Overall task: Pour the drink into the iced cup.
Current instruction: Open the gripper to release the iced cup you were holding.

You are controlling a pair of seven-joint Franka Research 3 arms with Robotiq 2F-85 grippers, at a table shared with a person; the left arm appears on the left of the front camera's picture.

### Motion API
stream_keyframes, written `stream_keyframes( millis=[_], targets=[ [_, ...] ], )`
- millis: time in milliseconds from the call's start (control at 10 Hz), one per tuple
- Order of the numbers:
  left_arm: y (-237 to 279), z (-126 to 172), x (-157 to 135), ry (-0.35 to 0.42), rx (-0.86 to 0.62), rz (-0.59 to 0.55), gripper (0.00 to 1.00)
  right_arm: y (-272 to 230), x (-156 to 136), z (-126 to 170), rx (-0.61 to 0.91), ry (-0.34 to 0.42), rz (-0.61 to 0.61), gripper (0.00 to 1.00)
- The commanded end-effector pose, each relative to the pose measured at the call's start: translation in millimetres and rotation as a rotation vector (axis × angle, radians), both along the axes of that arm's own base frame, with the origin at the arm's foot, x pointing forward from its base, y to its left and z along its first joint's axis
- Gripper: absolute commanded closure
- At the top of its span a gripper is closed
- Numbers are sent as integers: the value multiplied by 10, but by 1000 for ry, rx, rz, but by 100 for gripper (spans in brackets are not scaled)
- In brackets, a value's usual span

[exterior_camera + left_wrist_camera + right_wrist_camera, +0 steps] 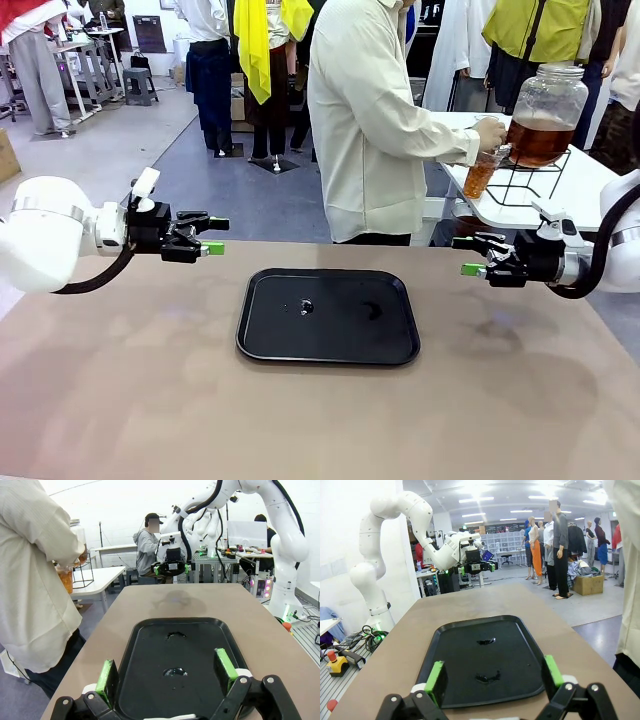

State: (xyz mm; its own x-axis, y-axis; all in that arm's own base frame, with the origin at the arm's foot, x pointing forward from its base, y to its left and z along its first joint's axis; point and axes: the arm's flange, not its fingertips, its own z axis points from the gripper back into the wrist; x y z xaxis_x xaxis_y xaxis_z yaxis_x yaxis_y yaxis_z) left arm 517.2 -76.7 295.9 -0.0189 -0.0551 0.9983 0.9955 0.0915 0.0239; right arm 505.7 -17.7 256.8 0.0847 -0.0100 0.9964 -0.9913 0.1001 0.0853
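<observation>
tea-coloured drink (538,140) sat in a large round glass dispenser jar (545,112) on a wire stand on the white side table behind, where the person's hand (489,133) held a clear plastic cup (481,174) at the spigot, presumably filling it. left gripper (214,236) and right gripper (470,256) hovered wide open and empty, flanking the black rectangular tray (400,350), likely waiting. no legible writing.
</observation>
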Motion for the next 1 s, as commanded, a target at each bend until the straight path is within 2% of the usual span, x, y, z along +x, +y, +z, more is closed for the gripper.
stream_keyframes(
  millis=[0, 900],
  targets=[
    [-6, 43, -13, -7, 1, 0, 0, 17, 5, 36, -3, 2, 2, 0],
    [-6, 43, -13, -7, 1, 0, 0, 17, 5, 36, -3, 2, 2, 0]
  ],
)
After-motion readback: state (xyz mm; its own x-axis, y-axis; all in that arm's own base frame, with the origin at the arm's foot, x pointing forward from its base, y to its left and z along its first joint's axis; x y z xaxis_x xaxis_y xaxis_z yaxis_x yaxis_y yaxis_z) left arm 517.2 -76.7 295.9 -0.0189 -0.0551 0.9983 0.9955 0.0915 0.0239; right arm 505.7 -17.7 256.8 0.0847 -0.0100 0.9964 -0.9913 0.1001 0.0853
